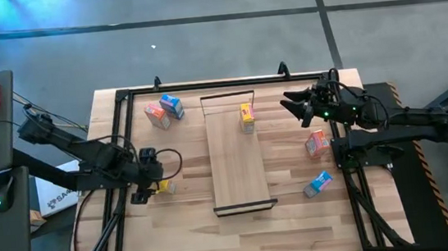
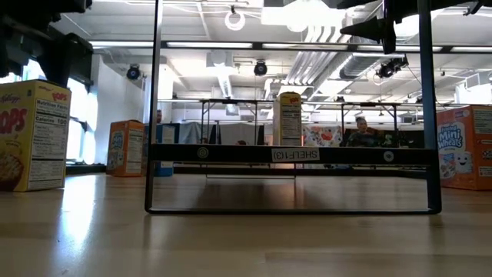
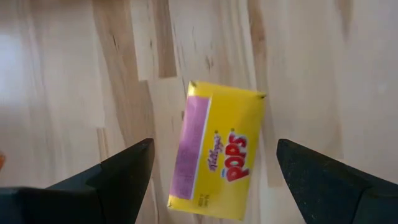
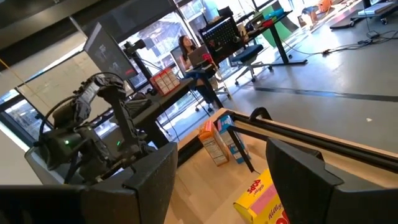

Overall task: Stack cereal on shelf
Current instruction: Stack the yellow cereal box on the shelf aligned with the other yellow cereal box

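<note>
Left gripper (image 3: 211,171): your fingers spread over the yellow box (image 3: 217,152) (near the table's left edge).
Right gripper (image 1: 295,107): spread, empty, above the table's far right.

Between the left gripper's (image 3: 211,171) open jaws you see a yellow cereal box (image 3: 219,151) whose top reads "Kellogg's" and "POPS". In the low view, that same box (image 2: 31,135) shows "OPS" beside a "Nutrition Facts" panel. The shelf (image 2: 292,154) carries a label that reads mirrored, "SHELF(13)". The orange-pink box (image 2: 463,146) says "Mini Wheats". Just beyond the right gripper's (image 4: 217,171) spread jaws, another yellow box (image 4: 264,198) shows "POPS".
</note>
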